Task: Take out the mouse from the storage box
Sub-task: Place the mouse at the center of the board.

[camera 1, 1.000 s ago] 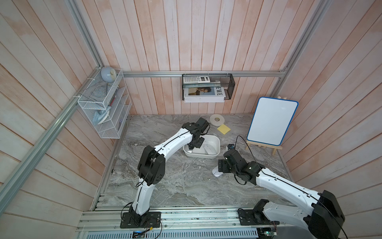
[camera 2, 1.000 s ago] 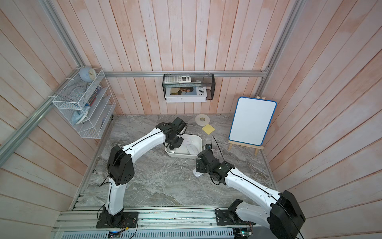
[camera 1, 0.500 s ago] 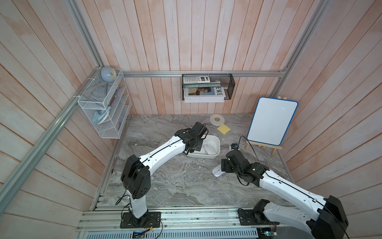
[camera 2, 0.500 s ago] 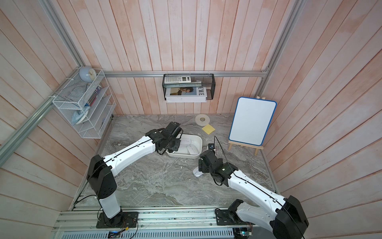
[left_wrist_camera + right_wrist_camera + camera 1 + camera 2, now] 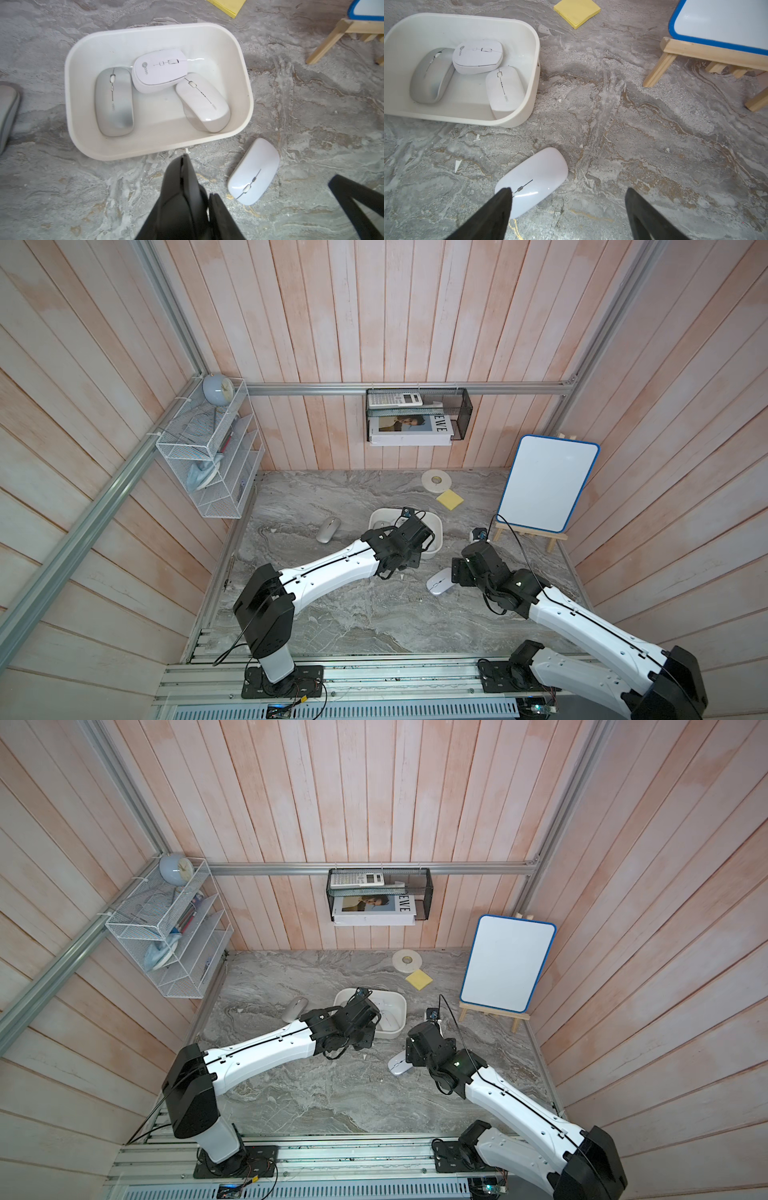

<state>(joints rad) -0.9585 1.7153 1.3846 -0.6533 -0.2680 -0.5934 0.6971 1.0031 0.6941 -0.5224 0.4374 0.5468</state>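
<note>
Table (image 5: 353, 614): storage box (image 5: 158, 28), grey mouse (image 5: 328, 529), white mouse (image 5: 439, 581)

In both top views the left arm (image 5: 332, 569) covers a large part of the storage box (image 5: 435, 531), so the mice (image 5: 378, 525) inside it are almost all hidden. The right arm (image 5: 453, 1067) covers one end of the white mouse (image 5: 397, 1067) outside the box. In the left wrist view the picture's edge cuts off a grey mouse (image 5: 7, 112), the yellow notes (image 5: 227, 5) and the whiteboard (image 5: 368, 7). Whether the jaws of the left gripper (image 5: 198, 178) touch each other, I cannot tell.
</note>
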